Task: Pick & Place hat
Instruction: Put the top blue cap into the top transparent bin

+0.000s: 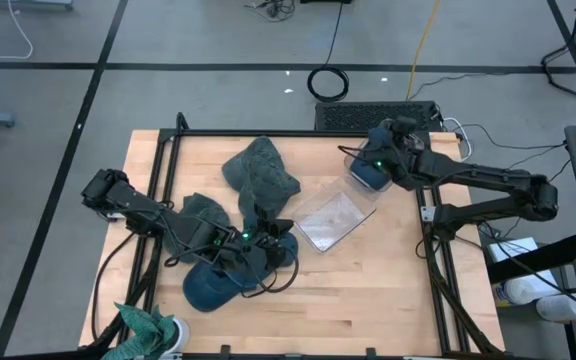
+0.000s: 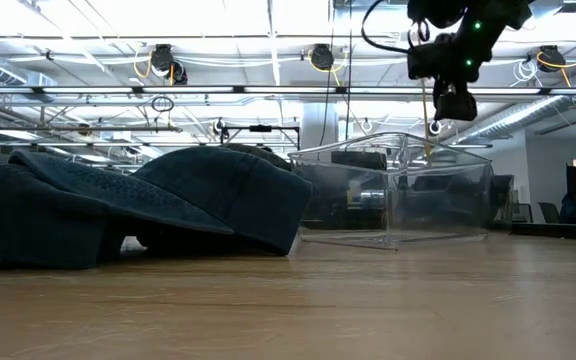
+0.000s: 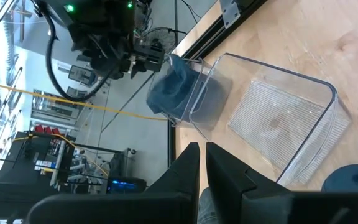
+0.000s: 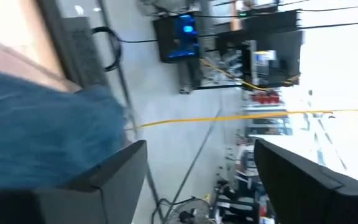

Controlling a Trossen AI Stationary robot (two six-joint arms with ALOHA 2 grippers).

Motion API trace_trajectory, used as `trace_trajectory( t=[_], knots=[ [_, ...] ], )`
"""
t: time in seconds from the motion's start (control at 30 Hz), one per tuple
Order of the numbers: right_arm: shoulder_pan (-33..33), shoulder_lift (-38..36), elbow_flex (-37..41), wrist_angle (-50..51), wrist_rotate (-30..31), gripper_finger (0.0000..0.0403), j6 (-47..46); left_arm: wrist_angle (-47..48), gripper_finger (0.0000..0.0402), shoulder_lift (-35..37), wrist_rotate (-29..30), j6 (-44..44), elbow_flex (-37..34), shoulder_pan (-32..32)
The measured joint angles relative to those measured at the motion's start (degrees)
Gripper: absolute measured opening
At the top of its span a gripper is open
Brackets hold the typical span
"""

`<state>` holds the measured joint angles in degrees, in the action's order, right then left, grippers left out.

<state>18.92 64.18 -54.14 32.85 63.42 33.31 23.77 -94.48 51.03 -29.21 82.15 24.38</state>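
Tabletop's far right: blue hat lies just under the wide-open, empty right pincer.

Industrial lab hall, grey concrete floor, exposed ceiling trusses, equipment racks, loose cables

Matt blue cloth hat, clear glossy ribbed plastic bin, pale smooth wooden table

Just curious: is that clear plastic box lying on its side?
No: the clear box stands upright on the table, its open mouth facing up.
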Motion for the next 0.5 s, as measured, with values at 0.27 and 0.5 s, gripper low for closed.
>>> trace_trajectory(
  t=[0.27,0.5],
  knots=[
    [-4.15,-0.02,-0.04,-3.98,1.45,0.0300,-2.32,0.01,0.0037,0.00,-0.01,0.77,0.00,0.00],
    [-2.19,-0.02,-0.08,6.31,-15.93,0.0185,-20.03,0.04,0.0037,-0.01,-0.02,1.70,0.00,0.00]
  ],
)
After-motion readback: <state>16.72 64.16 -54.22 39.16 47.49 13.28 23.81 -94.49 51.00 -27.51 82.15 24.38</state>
